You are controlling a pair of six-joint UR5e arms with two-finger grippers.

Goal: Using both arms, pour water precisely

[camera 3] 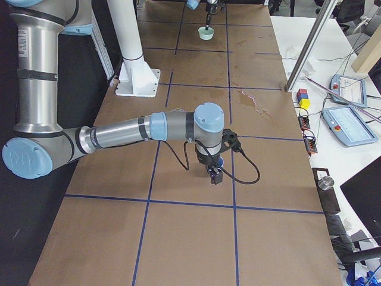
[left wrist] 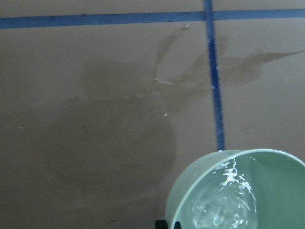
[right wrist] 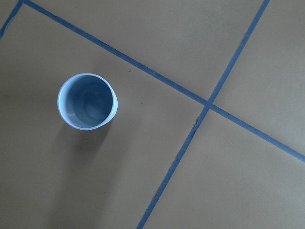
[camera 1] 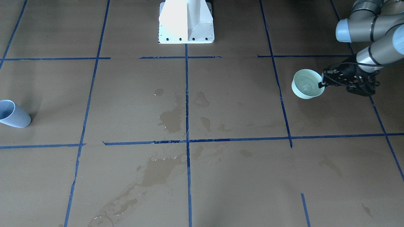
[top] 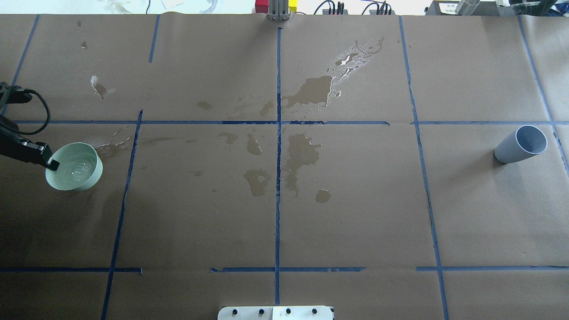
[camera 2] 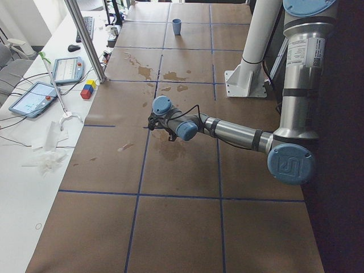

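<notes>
On the brown-paper table cover (top: 200,213), a blue tape grid (top: 278,178) marks out squares. Dark wet stains (top: 302,153) sit around the centre cross, and some of them are glossy. The white mounting pedestal (camera 1: 186,22) is at the robot's edge, mid-table. Off the far edge, a side bench holds an aluminium post (camera 2: 85,40), coloured blocks (camera 2: 88,89) and teach pendants (camera 2: 34,98).

The pale green bowl (top: 98,172) is at the robot's left end. The water (top: 75,169) is inside it, a shallow rippled pool over the bottom. The blue-grey cup (top: 511,151) stands upright at the opposite end, well apart from the bowl. Between them there are only stains and tape, all flat on the paper.

The left arm (camera 1: 375,53) has its forearm reaching out low over the table with the wrist bent. The left gripper (top: 50,165) comes at the bowl from the outer side, away from the table centre. Its fingers are pinched on the rim, one inside and one outside. The bowl is held off the paper, and the left wrist view shows a broad soft shadow beside it.

The right arm (camera 3: 119,134) has its forearm stretched roughly level above the table, with the wrist turned down. The right gripper (camera 3: 214,174) points straight down. Its opening cannot be told, because it shows only in the exterior right view. The right wrist camera looks down into the cup, which sits upper left in that view.
</notes>
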